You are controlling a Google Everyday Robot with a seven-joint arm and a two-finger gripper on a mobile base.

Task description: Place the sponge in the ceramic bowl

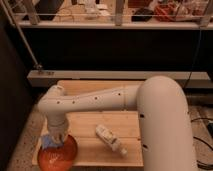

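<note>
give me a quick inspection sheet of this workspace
surface: wooden table, with the arm reaching across it
job's things: blue sponge at the tip of the tool, over the left rim of the orange bowl; cannot tell if it rests in the bowl
clutter: white bottle lying on its side, right of the bowl and apart from it
grippers: tool low at the table's front left, above the bowl, beside the sponge
cables: black cable hanging at the right, behind the arm
surroundings: pale ledge behind the table, railing above, speckled floor at the left
</note>
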